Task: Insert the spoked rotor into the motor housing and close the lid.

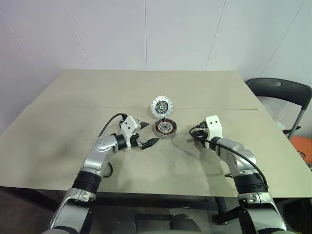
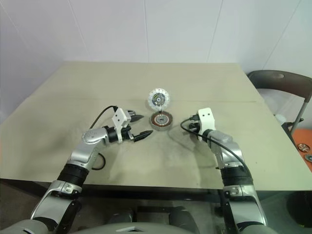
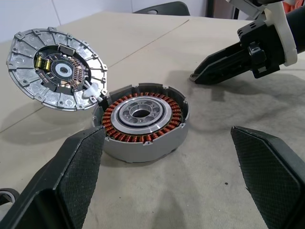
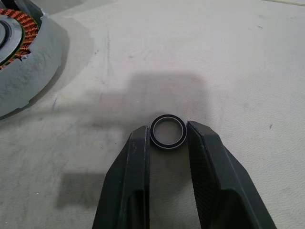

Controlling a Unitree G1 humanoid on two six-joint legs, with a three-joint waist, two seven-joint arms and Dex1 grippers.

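From the head views we see the motor housing [image 1: 165, 128] sitting near the middle of the worktop [image 1: 73, 97], its lid [image 1: 161, 106] hinged up and standing open just behind it. The left gripper [image 1: 146, 134] waits just beside the housing with its fingers spread wide and empty; the right gripper [image 1: 194, 137] points down at the worktop a little way off on the other side.

From the left wrist we look into the housing: copper windings ring a silvery hub with an open bore, so we judge the seat may yet want a part, and the lid is plainly not shut.

From the right wrist, our fingers [image 4: 136, 157] stand narrow on either side of a small dark ring [image 4: 167, 131] lying flat on the worktop, touching or nearly touching it; we cannot tell whether it is truly gripped. We judge the task early: picking up, inserting and closing all remain.
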